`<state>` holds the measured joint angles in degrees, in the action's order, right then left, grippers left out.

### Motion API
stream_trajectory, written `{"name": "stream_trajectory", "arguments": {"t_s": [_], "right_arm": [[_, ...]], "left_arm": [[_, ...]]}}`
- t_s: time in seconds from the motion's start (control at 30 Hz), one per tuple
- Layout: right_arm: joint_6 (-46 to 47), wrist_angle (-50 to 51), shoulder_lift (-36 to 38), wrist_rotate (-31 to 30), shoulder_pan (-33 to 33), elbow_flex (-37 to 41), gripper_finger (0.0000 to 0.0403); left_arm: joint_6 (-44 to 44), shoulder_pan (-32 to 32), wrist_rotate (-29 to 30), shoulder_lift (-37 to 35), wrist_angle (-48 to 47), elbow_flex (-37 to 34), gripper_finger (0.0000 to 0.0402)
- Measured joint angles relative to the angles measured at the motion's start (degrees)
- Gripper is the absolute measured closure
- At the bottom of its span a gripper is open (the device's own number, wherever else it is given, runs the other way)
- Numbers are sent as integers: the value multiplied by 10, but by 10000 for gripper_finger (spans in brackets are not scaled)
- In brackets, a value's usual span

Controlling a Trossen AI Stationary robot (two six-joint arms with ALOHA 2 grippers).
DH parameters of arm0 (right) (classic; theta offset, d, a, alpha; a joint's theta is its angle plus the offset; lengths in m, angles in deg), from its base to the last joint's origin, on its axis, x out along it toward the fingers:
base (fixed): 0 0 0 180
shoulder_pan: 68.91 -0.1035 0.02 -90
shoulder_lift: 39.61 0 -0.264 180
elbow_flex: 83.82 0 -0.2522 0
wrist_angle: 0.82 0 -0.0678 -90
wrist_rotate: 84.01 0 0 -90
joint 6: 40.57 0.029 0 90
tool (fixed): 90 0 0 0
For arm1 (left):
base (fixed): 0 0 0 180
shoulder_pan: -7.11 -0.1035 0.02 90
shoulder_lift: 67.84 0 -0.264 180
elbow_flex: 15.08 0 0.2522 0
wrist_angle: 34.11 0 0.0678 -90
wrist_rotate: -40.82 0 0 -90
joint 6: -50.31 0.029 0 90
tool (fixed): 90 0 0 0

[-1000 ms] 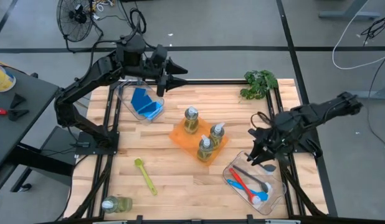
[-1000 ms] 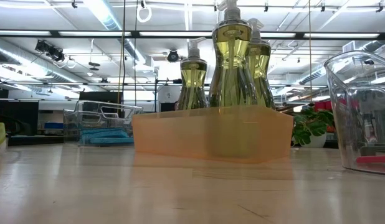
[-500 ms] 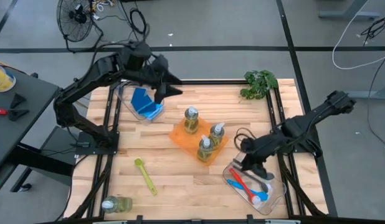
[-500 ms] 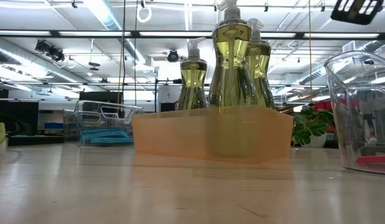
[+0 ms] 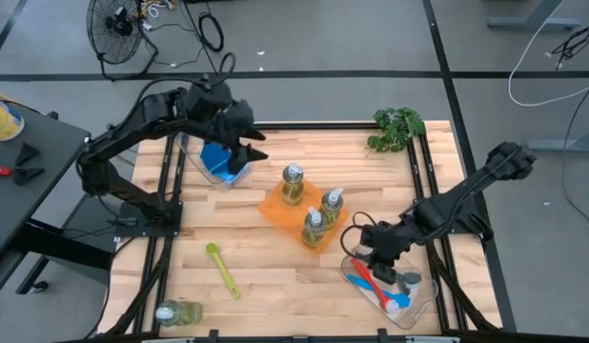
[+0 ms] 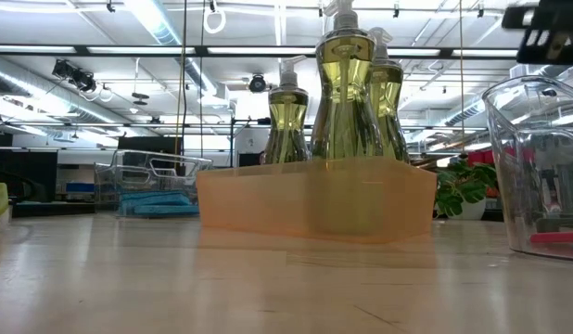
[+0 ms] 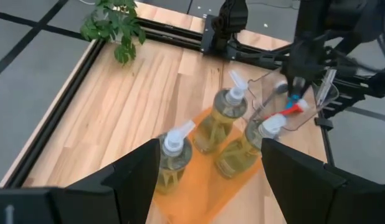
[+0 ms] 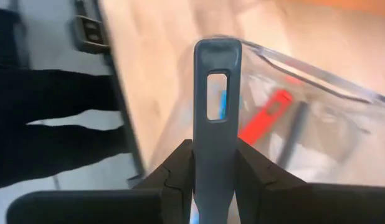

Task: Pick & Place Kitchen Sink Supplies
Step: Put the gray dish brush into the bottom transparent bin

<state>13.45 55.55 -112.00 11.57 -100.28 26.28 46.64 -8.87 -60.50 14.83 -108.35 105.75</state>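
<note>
Lowered, right hand (image 8: pixel 214 186) pinches grey brush (image 8: pixel 215 106) over bin (image 8: pixel 317 87).

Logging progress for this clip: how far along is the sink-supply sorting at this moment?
Done: three bottles stand in the orange tray, sponges sit in the left bin, red and blue brushes lie in the right bin. In hand: the right gripper holds a grey brush over that bin; the left gripper is open, empty. Left: the yellow-green brush and a fallen bottle.
</note>
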Motion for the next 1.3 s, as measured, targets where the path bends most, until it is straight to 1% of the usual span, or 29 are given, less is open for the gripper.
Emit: {"name": "stream_trajectory", "arguments": {"t_s": [0.13, 0.3, 0.57, 0.7, 0.83, 0.97, 1.13, 1.3], "right_arm": [[17, 31, -10, -24, 0, 0, 328], [33, 39, -19, -37, 0, 0, 328], [106, 42, -38, -47, 0, 0, 327], [129, 39, -55, -37, 0, 0, 328], [132, 35, -76, 6, -3, 0, 328], [132, 18, -92, 25, -16, 0, 325], [149, 5, -110, 48, -24, 0, 302], [160, -6, -114, 60, -26, 0, 250]], "left_arm": [[0, 6, 19, -7, -14, 0, 122], [9, 4, 36, -15, -12, 0, 122], [52, 4, 58, -26, -36, 0, 122], [70, 4, 58, -28, -38, 0, 122], [74, 4, 58, -28, -42, 0, 122], [78, 4, 58, -28, -42, 0, 122], [79, 4, 61, -28, -42, 0, 122], [80, 4, 62, -28, -42, 0, 122]]}}
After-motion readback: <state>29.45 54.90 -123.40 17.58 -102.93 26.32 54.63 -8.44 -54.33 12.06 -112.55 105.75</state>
